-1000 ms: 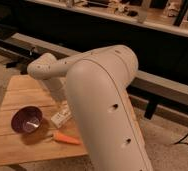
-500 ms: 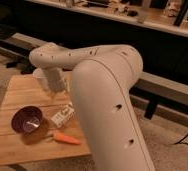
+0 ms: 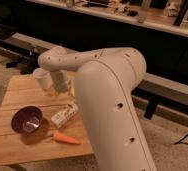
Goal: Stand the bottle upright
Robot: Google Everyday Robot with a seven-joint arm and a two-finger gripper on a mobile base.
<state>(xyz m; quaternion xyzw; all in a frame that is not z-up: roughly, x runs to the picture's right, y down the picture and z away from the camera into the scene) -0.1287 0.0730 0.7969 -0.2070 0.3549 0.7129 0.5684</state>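
Wooden slatted table (image 3: 17, 95) bears the slim bottle (image 3: 64, 115) lying flat; claw (image 3: 63, 86) hangs behind it, its state unclear.

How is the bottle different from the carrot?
The bottle is pale with a dark-printed label; the carrot is plain orange. The bottle looks thicker; the carrot is thinner and tapers. Both lie flat on the wooden table and are about equally long. The claw hangs behind them, beside the white cup.
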